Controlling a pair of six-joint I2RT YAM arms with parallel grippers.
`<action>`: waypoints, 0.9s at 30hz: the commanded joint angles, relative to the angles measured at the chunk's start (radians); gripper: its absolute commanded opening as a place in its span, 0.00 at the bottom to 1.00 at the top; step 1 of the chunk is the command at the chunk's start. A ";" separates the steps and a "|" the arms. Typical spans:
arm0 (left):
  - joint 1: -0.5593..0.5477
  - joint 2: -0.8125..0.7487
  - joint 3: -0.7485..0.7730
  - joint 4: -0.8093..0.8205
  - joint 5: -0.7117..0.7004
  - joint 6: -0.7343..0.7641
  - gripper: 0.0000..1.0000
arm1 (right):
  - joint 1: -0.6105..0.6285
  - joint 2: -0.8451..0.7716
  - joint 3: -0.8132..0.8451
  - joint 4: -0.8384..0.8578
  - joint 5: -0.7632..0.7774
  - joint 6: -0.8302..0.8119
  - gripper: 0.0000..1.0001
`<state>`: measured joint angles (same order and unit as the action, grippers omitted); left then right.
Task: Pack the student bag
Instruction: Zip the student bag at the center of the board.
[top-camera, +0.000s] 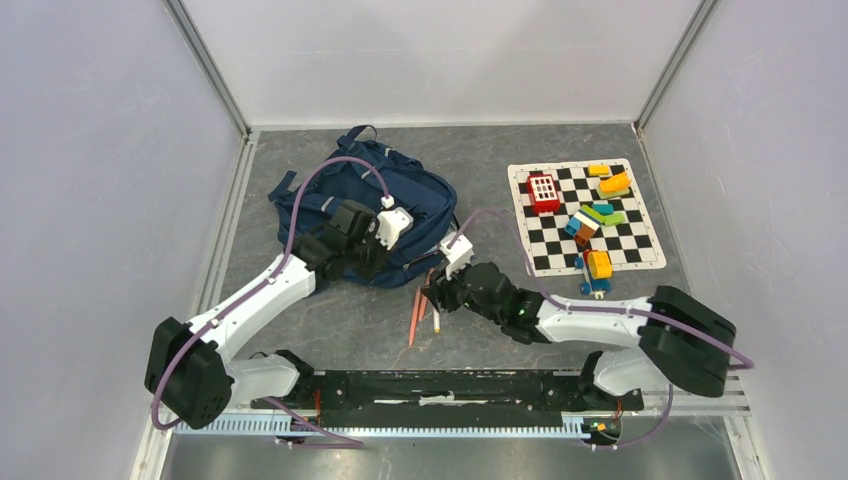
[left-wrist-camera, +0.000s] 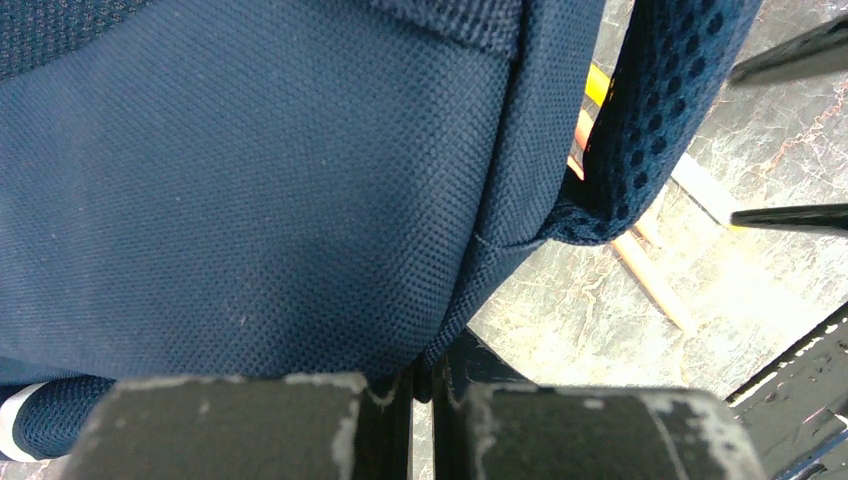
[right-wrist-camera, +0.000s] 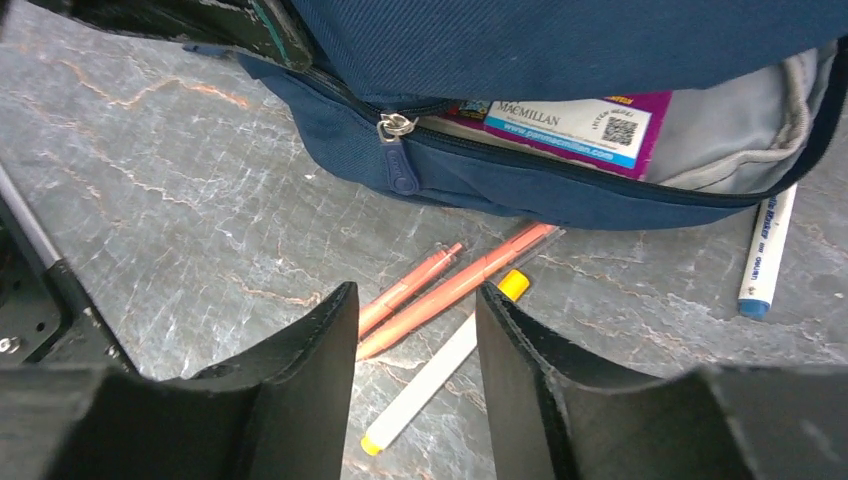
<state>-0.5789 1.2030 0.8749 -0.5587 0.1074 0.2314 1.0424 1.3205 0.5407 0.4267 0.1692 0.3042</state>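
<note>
Left gripper (left-wrist-camera: 422, 390) pinches the student bag (top-camera: 415, 195) open; right gripper (right-wrist-camera: 415, 300), half-spread and empty, may knock the crowded orange pens (right-wrist-camera: 470, 280) aside.

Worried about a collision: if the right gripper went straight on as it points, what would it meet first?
Probably the student bag; depth is unclear.

A checkered mat (top-camera: 632, 246) lies on the grey tabletop (top-camera: 300, 330), carrying a red block (top-camera: 543, 190), an orange block (top-camera: 613, 184) and a green-and-blue pile (top-camera: 595, 218). Well left of the mat lie two orange pens (right-wrist-camera: 470, 285) and a white pen (right-wrist-camera: 440, 370).
</note>
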 joint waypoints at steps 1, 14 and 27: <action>-0.006 -0.058 0.018 0.108 0.092 -0.058 0.02 | 0.052 0.101 0.095 0.088 0.156 0.041 0.50; -0.006 -0.056 0.015 0.112 0.115 -0.061 0.02 | 0.078 0.320 0.258 0.109 0.269 0.081 0.48; -0.007 -0.059 0.012 0.105 0.038 -0.053 0.02 | 0.079 0.327 0.256 -0.015 0.380 0.154 0.04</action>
<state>-0.5793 1.1976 0.8673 -0.5510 0.1066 0.2214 1.1255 1.6814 0.7986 0.4839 0.4667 0.4423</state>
